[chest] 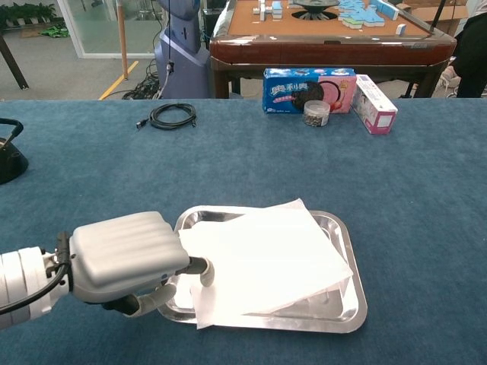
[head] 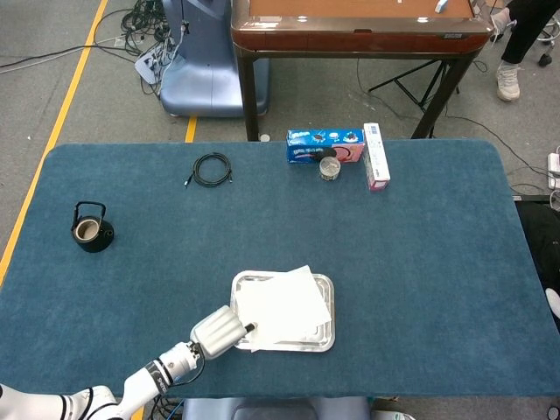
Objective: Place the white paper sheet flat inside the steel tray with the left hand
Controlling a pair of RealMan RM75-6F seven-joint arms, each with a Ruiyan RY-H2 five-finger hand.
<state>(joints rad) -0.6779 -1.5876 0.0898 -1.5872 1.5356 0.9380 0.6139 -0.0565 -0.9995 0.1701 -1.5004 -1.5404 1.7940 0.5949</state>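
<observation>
The white paper sheet (head: 284, 306) (chest: 266, 255) lies across the steel tray (head: 325, 337) (chest: 354, 296) near the table's front edge. It sits slightly askew, its near left corner hanging over the tray's rim and its far corner poking past the back rim. My left hand (head: 217, 332) (chest: 125, 255) is at the tray's left side, low over the cloth. It presses on the sheet near its left edge with a pale fingertip on top and the thumb free beside it. The right hand is out of sight in both views.
A black kettle (head: 90, 229) (chest: 7, 156) stands at the far left. A coiled black cable (head: 211, 169) (chest: 173, 115) lies at the back. A cookie box (head: 324, 144) (chest: 308, 87), a small jar (head: 330, 168) (chest: 316, 113) and a pink carton (head: 376, 157) (chest: 374, 104) line the back edge.
</observation>
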